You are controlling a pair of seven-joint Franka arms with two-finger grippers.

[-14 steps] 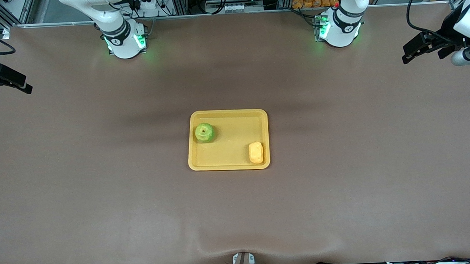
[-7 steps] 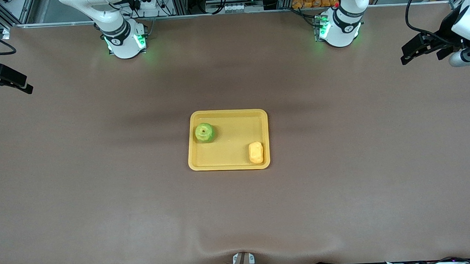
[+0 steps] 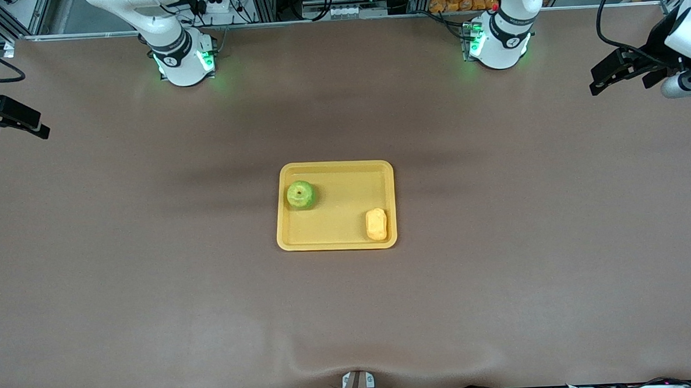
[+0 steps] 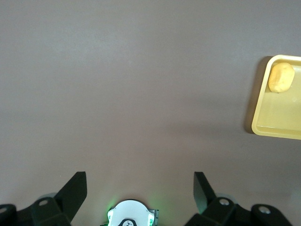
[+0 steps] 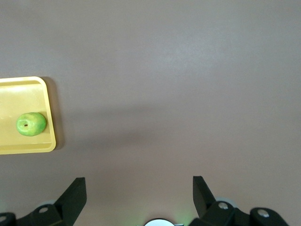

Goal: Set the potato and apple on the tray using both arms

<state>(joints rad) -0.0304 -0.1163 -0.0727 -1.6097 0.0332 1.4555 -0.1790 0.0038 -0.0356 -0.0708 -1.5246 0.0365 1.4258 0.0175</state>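
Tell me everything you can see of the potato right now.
The potato is a small oblong yellow-orange lump with rounded ends, smooth and matte. It lies flat on the tray, in the corner nearest the front camera toward the left arm's end, close against the low rim. It sits apart from the apple, which is farther from the camera. Nothing grips it; only the tray touches it. The left wrist view shows it whole too.

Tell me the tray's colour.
Yellow; the tray shows best in the front view.
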